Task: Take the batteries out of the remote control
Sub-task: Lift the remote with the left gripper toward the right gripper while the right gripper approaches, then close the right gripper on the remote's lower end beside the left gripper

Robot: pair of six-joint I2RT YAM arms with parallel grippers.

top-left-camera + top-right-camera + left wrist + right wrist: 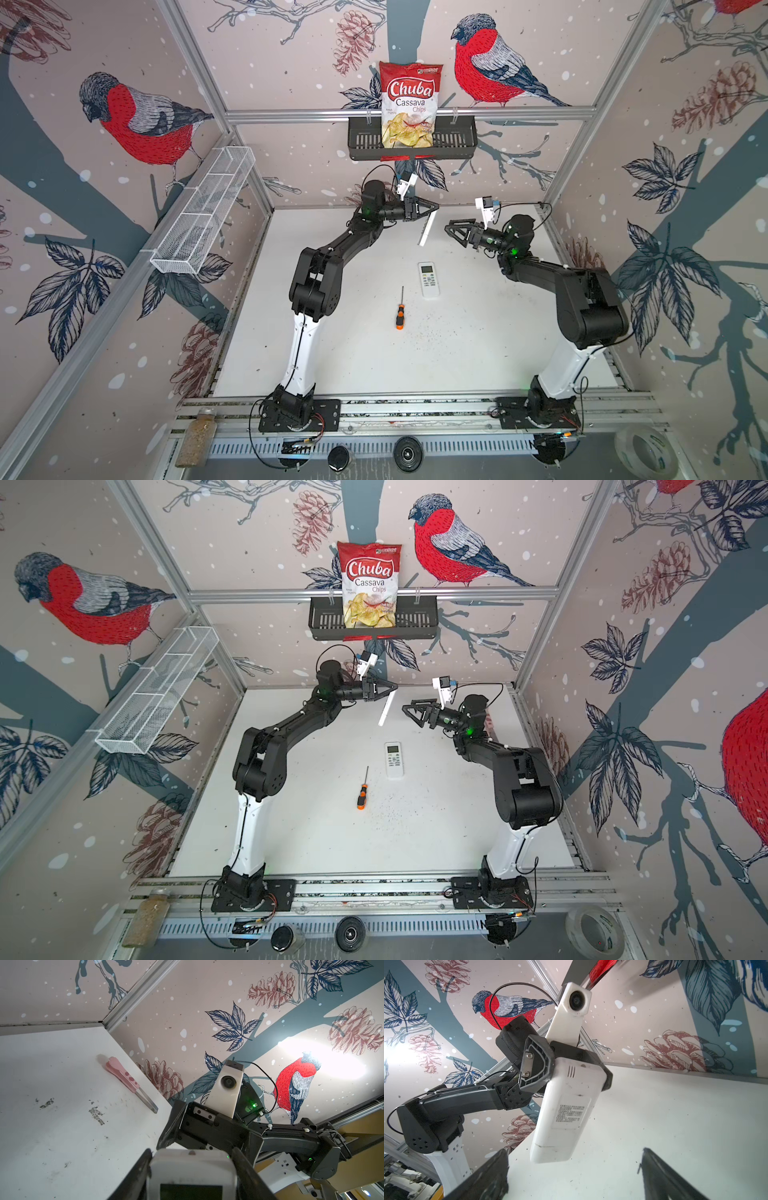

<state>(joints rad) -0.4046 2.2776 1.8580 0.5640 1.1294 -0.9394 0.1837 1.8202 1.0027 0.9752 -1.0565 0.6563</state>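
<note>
My left gripper is shut on the top end of a white remote control and holds it in the air above the back of the table. The remote hangs tilted, its lower end toward the front, in both top views. The left wrist view shows its screen face between the fingers. The right wrist view shows its back with a label and a shut cover at the lower end. My right gripper is open, just right of the remote, empty. The batteries are hidden.
A second white remote lies face up mid-table, with an orange-and-black screwdriver just in front of it to the left. Pink-handled tweezers lie by the right wall. A chips bag sits in a black basket on the back wall, and a wire basket hangs on the left wall.
</note>
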